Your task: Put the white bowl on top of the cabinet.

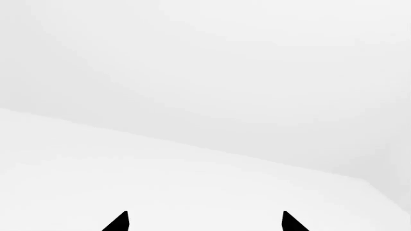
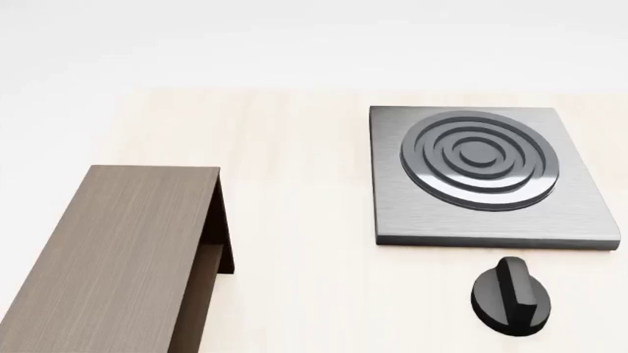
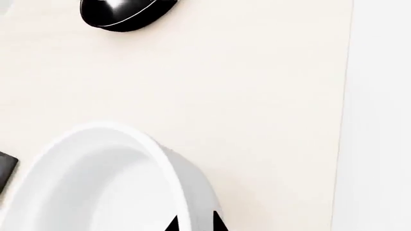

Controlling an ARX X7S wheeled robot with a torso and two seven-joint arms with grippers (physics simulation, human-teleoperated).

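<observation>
White bowl (image 3: 96,183), one, its rim pinched by right fingers (image 3: 172,224), one cabinet (image 2: 108,257), left fingers (image 1: 119,222) spread apart.

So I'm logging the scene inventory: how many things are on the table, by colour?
Brown: 1, the cabinet
Grey: 1, the stove plate
Black: 2, the knob and a glossy black thing seen in the right wrist view
White: 1, the bowl
Total: 5
</observation>
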